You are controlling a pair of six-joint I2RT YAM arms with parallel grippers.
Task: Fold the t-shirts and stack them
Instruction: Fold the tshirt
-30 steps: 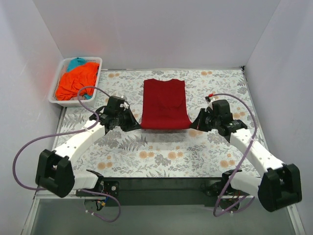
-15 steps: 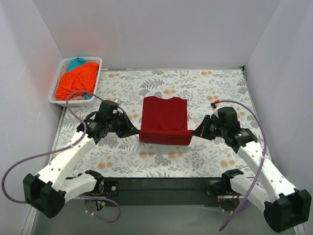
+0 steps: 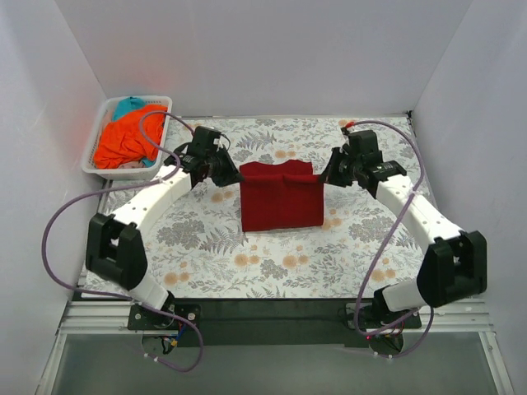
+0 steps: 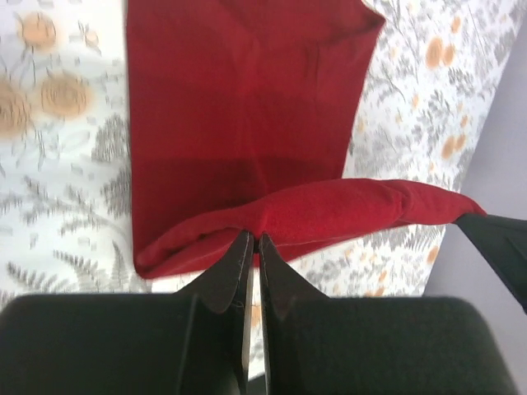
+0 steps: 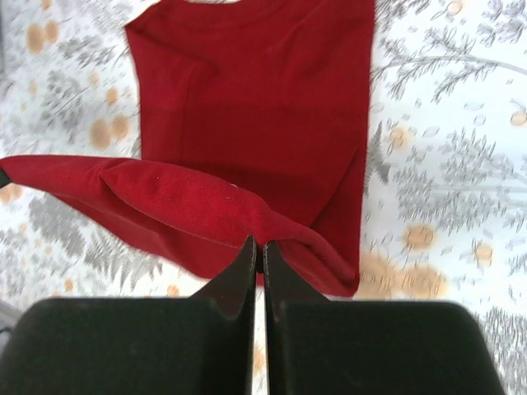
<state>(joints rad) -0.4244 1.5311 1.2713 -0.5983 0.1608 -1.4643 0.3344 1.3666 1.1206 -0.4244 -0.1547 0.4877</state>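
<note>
The dark red t-shirt [image 3: 281, 197] lies mid-table on the floral cloth, with one edge lifted and stretched between my two grippers. My left gripper [image 3: 235, 171] is shut on its left corner; in the left wrist view the jaws [image 4: 254, 239] pinch a red fold [image 4: 329, 210] above the flat part of the shirt [image 4: 239, 90]. My right gripper [image 3: 324, 175] is shut on the right corner; in the right wrist view the jaws [image 5: 258, 243] pinch the fold [image 5: 181, 202] above the flat part [image 5: 272, 99]. The orange t-shirt [image 3: 123, 140] and the teal t-shirt [image 3: 128, 105] lie in the basket.
The white slotted basket [image 3: 165, 123] stands at the back left by the wall. White walls close in the table on the left, back and right. The floral tablecloth [image 3: 280, 263] covers the table.
Both grippers have carried the shirt's near edge away from the arm bases toward the back, over the rest of the shirt. The shirt now looks shorter, doubled over.
</note>
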